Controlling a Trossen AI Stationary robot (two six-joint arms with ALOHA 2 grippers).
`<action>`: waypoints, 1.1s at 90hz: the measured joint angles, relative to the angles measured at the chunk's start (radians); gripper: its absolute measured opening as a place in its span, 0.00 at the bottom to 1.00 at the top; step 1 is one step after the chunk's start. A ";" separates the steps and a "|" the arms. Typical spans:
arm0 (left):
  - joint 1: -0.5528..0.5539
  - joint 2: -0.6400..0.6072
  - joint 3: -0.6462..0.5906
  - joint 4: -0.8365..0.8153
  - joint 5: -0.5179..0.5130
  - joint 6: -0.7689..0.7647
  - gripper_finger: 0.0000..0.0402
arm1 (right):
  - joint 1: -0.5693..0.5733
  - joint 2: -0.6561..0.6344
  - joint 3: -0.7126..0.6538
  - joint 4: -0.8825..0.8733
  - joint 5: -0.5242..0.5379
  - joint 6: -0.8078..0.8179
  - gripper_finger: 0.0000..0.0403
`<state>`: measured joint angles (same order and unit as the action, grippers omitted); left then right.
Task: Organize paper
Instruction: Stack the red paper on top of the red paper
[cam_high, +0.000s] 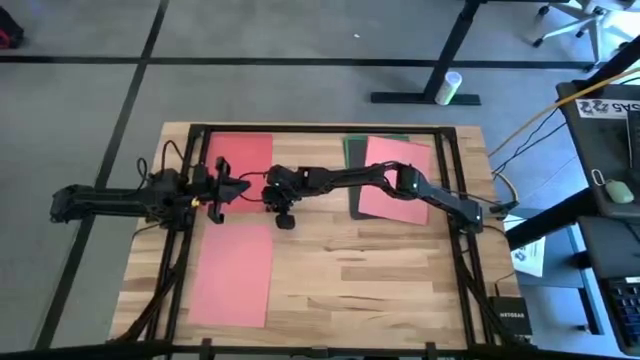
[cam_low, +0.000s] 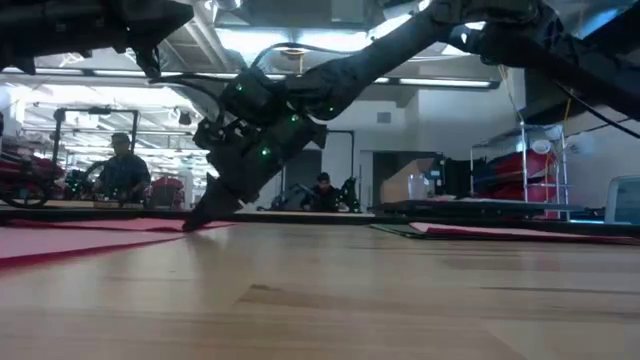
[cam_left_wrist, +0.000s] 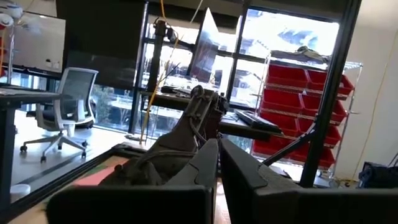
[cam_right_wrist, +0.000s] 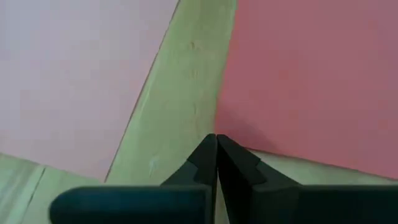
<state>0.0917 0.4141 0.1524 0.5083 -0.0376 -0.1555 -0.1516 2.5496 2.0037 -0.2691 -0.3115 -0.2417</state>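
right claw (cam_right_wrist: 216, 144) pinched shut, empty, tip down at the red sheet's (cam_right_wrist: 311, 74) corner on the worktop (cam_right_wrist: 186, 93); pressing could crumple it. left claw (cam_left_wrist: 219, 149) shut, idle.

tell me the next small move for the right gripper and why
Probably slide inward, dragging the red paper sheet toward the pink paper sheet. The right gripper is shut, its tip pressed at the red sheet's corner on the wooden table, with a bare strip between the two sheets.

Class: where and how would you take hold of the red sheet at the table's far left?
Probably at its near right corner. The red sheet lies flat, so only an edge can be lifted. The right gripper, fingers shut, is near that corner; come from above, over bare wood.
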 joint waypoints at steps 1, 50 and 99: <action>0.000 0.000 0.000 0.000 0.000 0.000 0.00 | 0.000 0.000 0.000 0.000 0.001 0.001 0.00; 0.000 0.000 0.000 -0.010 0.000 0.007 0.00 | 0.007 -0.052 -0.003 -0.107 0.035 -0.004 0.00; 0.000 0.000 0.000 -0.011 0.000 0.006 0.00 | -0.080 -0.047 0.023 -0.085 0.326 0.233 0.00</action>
<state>0.0917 0.4141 0.1528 0.4976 -0.0372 -0.1493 -0.2321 2.5023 2.0266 -0.3541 0.0146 -0.0090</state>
